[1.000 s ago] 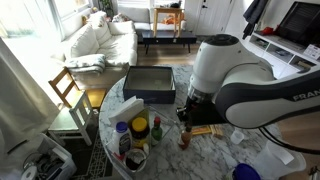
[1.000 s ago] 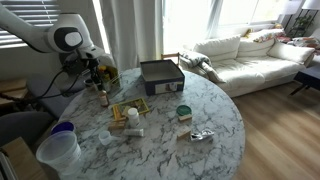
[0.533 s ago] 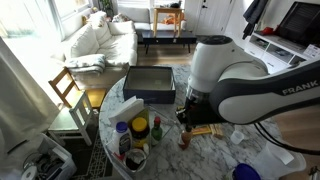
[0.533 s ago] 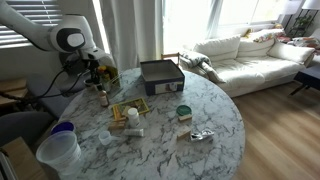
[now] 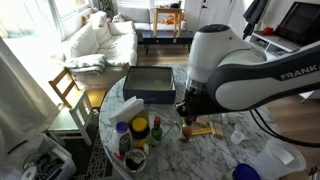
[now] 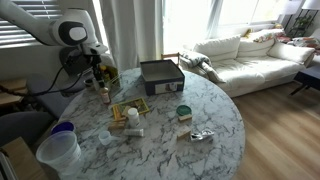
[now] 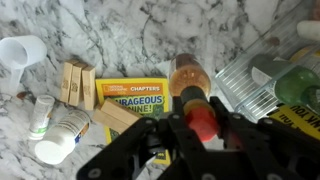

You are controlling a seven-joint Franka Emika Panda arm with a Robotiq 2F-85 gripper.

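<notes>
Near the table's rim: a small amber glass bottle with a red cap (image 7: 188,75) stands by the edge of the round white marble table (image 6: 205,110), just beside a yellow paperback book (image 7: 135,100).
Gripper: the black Robotiq gripper (image 7: 202,112) hangs over the bottle from above. Its two dark fingers lie against the red cap from either side, pinching the bottle at its top.
Bottle's axis: the long axis is upright, cap towards the wrist and base towards the tabletop. In an exterior view the bottle (image 5: 184,133) is a slim dark column under the gripper (image 5: 187,115); whether its base touches the marble cannot be told.
Materials: the bottle is smooth, see-through brown glass under a matt red plastic cap. The book's cover is glossy card with printed lettering.
Around it: pale rectangular wooden blocks (image 7: 75,80) lie left of the book in the wrist view, a white plastic pill bottle (image 7: 60,135) stands upright below them, and a ribbed clear plastic container (image 7: 250,85) sits on the bottle's other side.
Further on the table: a dark, flat square box (image 6: 160,75) lies well apart from the bottle.
Surface: polished stone with grey veins, round in outline.
Room: a white fabric sofa (image 6: 250,55) stands by bright windows, with a slatted wooden chair (image 5: 68,90) and a brown wooden floor (image 6: 290,135).
</notes>
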